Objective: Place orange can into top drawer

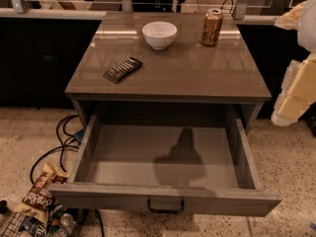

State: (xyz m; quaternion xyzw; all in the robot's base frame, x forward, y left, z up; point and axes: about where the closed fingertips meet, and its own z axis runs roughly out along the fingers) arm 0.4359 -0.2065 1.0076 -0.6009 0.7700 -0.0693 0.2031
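The orange can (212,27) stands upright at the back right of the cabinet top (187,73). The top drawer (163,157) is pulled fully out below the top; its inside is bare, with a shadow across the floor, and a small dark handle (165,207) sits on its front panel. My gripper (296,90) shows as pale cream parts at the right edge of the view, to the right of the cabinet and apart from the can, holding nothing I can see.
A white bowl (159,34) stands at the back middle of the top, and a dark snack bar (122,69) lies to its front left. Black cables (59,147) and snack bags (34,204) lie on the floor at the left of the drawer.
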